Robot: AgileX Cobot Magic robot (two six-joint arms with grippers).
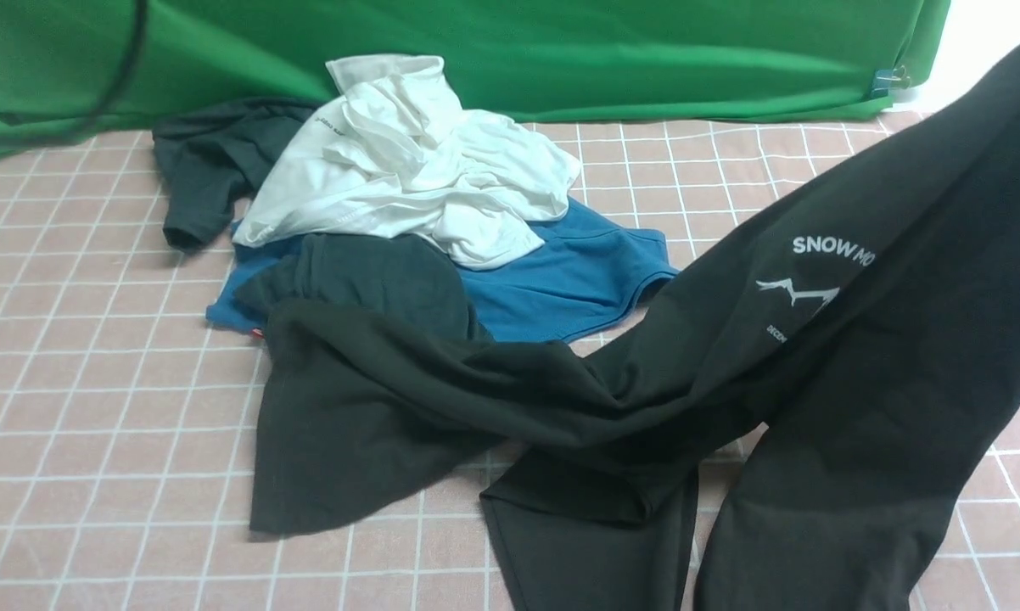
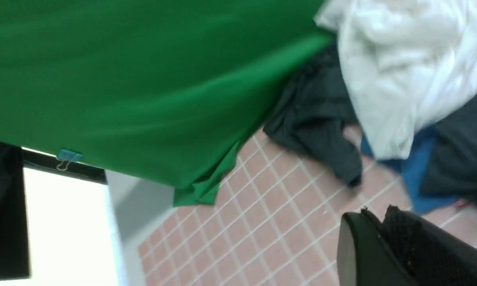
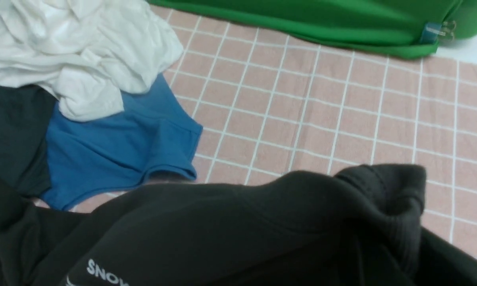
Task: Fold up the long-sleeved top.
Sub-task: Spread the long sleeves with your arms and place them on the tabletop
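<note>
Left hand (image 2: 375, 222) clenched, right hand unseen, long-sleeved top (image 1: 815, 382) slanting from bench (image 1: 94, 424) toward upper right of frame

Long-sleeved top (image 1: 646, 399) before garment pile (image 1: 408, 195)

There's the sweatshirt (image 1: 858, 399), matt black knit, ribbed edge; white shirt (image 1: 408, 161), thin crumpled cloth; green backdrop (image 1: 561, 51), smooth, slight sheen.
</note>
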